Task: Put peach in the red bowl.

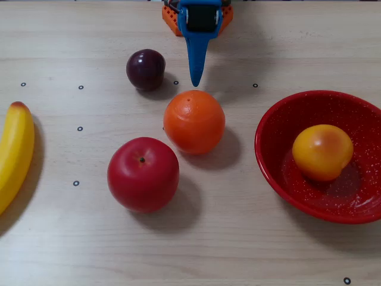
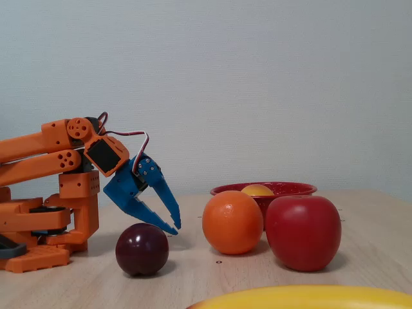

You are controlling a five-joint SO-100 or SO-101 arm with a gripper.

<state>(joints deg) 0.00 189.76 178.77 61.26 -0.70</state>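
The peach (image 1: 322,152) sits inside the red bowl (image 1: 280,116) at the right of a fixed view from above, resting on the bowl's floor; in a fixed view from the side only its yellow top (image 2: 257,190) shows over the bowl's rim (image 2: 283,187). The blue gripper (image 1: 195,80) points down toward the table near the arm's orange base, its two fingers pressed together and holding nothing, as the side view (image 2: 174,228) shows. Its tip hangs just behind the orange (image 1: 194,121) and beside the dark plum (image 1: 146,69), touching neither. A red apple (image 1: 143,174) stands in front of the orange, and a banana (image 1: 15,152) lies at the left edge of the wooden table (image 1: 238,238).
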